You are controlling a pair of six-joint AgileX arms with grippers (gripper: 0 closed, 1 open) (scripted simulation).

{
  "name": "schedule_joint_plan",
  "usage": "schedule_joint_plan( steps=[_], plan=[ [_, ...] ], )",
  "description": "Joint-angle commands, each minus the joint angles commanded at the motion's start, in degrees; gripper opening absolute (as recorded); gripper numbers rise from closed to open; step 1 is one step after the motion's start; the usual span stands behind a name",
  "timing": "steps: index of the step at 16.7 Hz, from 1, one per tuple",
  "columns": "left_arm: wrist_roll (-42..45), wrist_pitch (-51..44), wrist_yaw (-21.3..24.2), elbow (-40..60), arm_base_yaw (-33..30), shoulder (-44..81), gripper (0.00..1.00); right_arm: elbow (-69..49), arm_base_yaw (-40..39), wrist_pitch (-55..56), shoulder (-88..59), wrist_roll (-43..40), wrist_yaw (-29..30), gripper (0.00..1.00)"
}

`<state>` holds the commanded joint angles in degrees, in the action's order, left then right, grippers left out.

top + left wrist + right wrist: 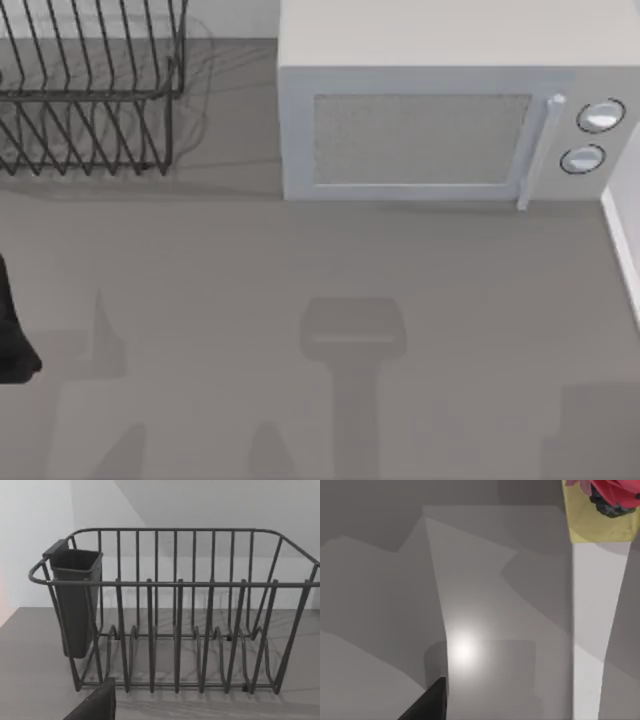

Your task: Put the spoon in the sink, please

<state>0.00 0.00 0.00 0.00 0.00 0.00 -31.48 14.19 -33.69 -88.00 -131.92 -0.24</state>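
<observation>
Hunting for the spoon, my left arm point(12, 330) faces the dish rack point(175, 625) and its cutlery cup point(75, 600), finger state unclear on either gripper.

Grey countertop point(300, 270) w/ soft shadows across the front. White microwave point(440, 110) at back, right of centre: mesh door window, vertical handle, two round knobs point(590, 135) on its right. Dark wire dish rack point(90, 90) at back left; wrist view shows a dark cutlery cup point(75, 600) hung on one end. Pale wall point(210, 505) behind rack.
</observation>
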Motion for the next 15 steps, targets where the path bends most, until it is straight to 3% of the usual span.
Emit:
schedule_joint_plan(
  steps=[3, 4, 8, 15],
  plan=[
    [0.0, 0.0, 0.0, 0.0, 0.0, 0.0, 1.0, 0.0, 0.0, 0.0, 0.0, 0.0, 0.0, 0.0],
    [0.0, 0.0, 0.0, 0.0, 0.0, 0.0, 1.0, -2.48, -0.63, -5.27, 4.25, 2.15, 1.74, 0.0],
    [0.0, 0.0, 0.0, 0.0, 0.0, 0.0, 1.0, -5.66, -0.57, -9.55, 5.71, 1.49, 1.79, 0.0],
    [0.0, 0.0, 0.0, 0.0, 0.0, 0.0, 1.0, -17.68, -0.33, -30.15, 12.98, 1.4, 1.77, 0.0]
  ],
)
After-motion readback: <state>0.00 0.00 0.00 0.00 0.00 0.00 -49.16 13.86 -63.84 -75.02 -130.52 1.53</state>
